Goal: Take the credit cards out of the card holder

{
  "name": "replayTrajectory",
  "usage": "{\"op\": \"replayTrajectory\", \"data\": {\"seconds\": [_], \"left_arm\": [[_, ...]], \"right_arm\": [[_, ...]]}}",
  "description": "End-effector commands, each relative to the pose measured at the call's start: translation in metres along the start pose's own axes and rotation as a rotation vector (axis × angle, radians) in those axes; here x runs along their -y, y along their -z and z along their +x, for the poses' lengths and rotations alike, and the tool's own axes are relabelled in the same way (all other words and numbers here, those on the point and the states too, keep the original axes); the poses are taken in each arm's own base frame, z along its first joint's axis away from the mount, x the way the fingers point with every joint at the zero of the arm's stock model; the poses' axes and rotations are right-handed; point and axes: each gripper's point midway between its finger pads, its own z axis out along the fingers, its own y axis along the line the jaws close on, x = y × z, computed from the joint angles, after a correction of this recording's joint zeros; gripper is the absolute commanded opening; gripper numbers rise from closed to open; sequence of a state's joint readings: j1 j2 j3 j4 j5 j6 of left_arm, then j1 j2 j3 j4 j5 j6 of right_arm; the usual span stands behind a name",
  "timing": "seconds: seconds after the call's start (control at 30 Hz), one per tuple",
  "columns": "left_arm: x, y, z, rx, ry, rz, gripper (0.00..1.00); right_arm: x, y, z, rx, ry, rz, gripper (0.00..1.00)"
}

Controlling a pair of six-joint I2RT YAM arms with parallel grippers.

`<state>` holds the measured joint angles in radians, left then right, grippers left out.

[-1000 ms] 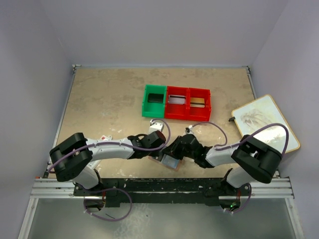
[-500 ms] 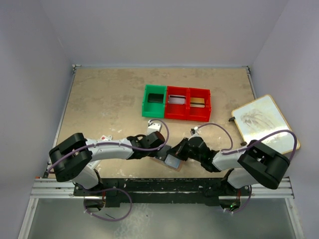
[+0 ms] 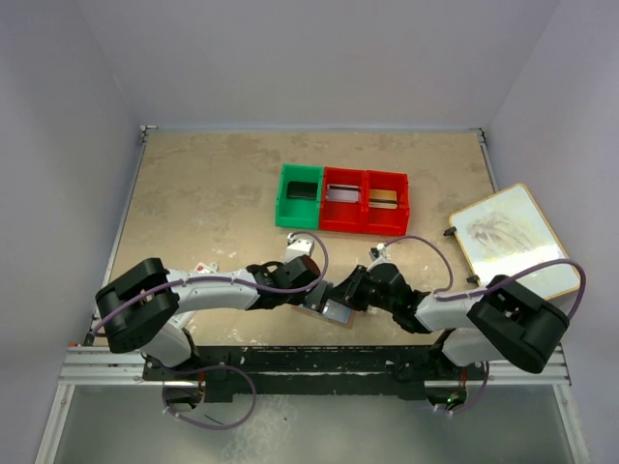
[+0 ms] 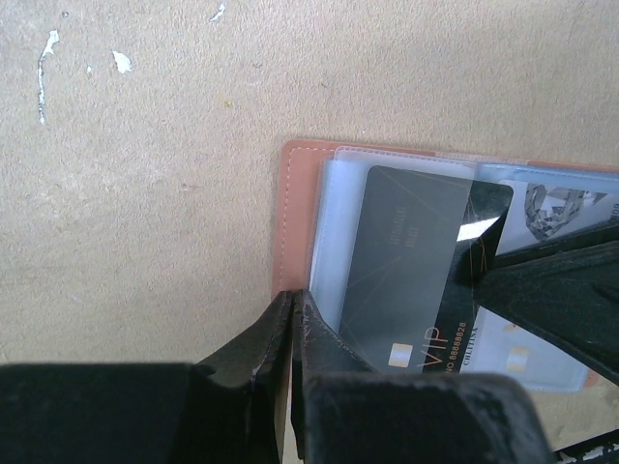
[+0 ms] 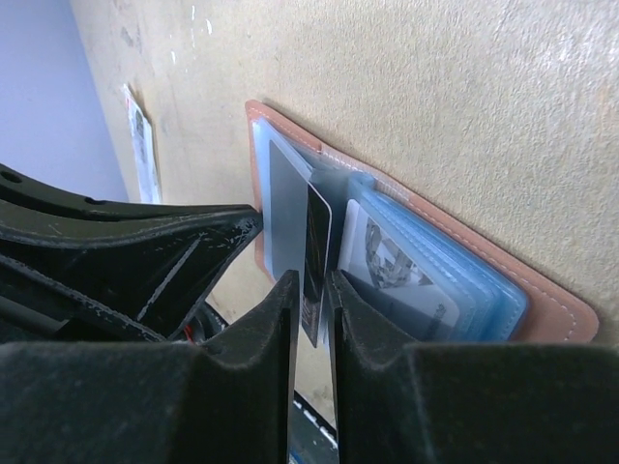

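Observation:
The reddish-brown card holder lies open near the table's front edge, its blue-grey sleeves facing up. My left gripper is shut on the edge of its brown cover; from above this gripper sits at the holder's left side. A black VIP credit card sticks partly out of a clear sleeve. My right gripper reaches in from the right. Its fingers straddle the black card, slightly apart, with a thin gap showing beside it. More cards stay in the sleeves.
A green bin and two red bins stand at mid-table, each with a card inside. A framed board lies at the right edge. A white packet with a red mark lies partly under the left forearm.
The right arm has swung to the right and its wrist has drawn back a little from the holder. The left arm and the card holder have hardly moved.

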<state>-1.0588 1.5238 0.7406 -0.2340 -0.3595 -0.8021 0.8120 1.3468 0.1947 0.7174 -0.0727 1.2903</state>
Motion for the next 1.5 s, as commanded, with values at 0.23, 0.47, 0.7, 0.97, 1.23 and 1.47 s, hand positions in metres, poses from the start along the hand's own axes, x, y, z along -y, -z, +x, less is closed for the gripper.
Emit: {"op": "replayTrajectory", "data": {"seconds": [0.23,0.47,0.7,0.97,1.23,1.47], "left_arm": [[-0.003,0.003,0.003,-0.024,-0.002,-0.019,0.00],[0.007,0.026,-0.030,0.085,0.036,0.027,0.05],[0.044,0.025,-0.040,0.078,0.016,0.172,0.08],[0.026,-0.001,-0.005,-0.025,-0.045,0.089,0.07],[-0.011,-0.003,0.004,-0.016,-0.067,-0.057,0.03],[0.005,-0.006,0.006,-0.029,-0.048,0.010,0.03]], "right_arm": [[0.010,-0.010,0.002,-0.029,-0.003,0.075,0.24],[0.013,-0.011,0.002,-0.021,-0.009,0.076,0.23],[-0.001,-0.012,0.001,-0.021,0.011,0.006,0.12],[-0.008,-0.007,-0.006,0.008,0.010,-0.020,0.04],[-0.002,0.011,-0.015,0.044,0.009,-0.011,0.04],[-0.004,0.010,-0.014,0.023,0.017,-0.014,0.12]]}}
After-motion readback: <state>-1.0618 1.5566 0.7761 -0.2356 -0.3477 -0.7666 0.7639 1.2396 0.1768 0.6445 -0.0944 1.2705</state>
